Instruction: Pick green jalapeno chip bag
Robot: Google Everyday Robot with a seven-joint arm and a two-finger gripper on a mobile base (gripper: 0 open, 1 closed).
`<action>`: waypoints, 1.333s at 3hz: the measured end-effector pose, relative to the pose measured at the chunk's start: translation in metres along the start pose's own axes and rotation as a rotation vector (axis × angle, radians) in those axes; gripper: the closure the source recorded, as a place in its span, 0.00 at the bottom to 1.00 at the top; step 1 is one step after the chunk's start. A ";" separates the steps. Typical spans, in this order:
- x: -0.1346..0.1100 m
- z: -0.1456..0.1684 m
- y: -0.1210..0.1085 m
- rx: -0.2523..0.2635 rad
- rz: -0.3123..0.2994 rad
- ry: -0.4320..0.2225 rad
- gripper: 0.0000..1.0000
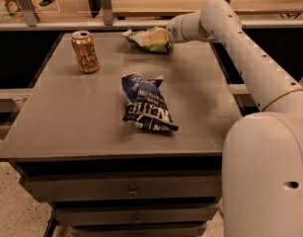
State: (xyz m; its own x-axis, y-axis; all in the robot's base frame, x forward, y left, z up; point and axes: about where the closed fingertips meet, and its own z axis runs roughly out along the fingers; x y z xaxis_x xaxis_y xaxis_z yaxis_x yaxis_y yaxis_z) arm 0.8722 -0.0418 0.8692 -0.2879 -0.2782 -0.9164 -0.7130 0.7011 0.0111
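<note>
A robot's white arm (pixel 249 58) reaches across a grey table (pixel 67 117) to the green jalapeno chip bag (pixel 147 38), which lies at the far edge, right of centre. The gripper (pixel 167 34) sits at the bag's right end, touching or all but touching it; whether it is released or clamped on the bag cannot be told from this angle.

The bag looks light and soft: a small, crinkled foil pouch, puffed with air and pale on its upper face. Such a surface is likely slippery and gives under pressure, and the chips inside would crush under a hard squeeze. The crimped end seam nearest the gripper seems the best place to take hold, since it is flat and thin enough to pinch, where the swollen middle might slide out.

A larger dark blue chip bag (pixel 146 102) lies at the table's centre, well apart, and a gold drink can (pixel 85 52) stands upright toward the far left.
</note>
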 end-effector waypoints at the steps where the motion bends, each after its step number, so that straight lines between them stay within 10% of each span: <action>1: -0.002 0.016 0.004 -0.043 -0.021 0.013 0.00; 4: 0.006 0.018 0.023 -0.147 -0.031 0.062 0.64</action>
State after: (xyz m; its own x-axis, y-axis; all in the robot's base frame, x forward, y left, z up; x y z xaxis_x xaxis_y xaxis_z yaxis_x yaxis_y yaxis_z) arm 0.8651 -0.0157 0.8568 -0.3000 -0.3414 -0.8908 -0.8065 0.5895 0.0457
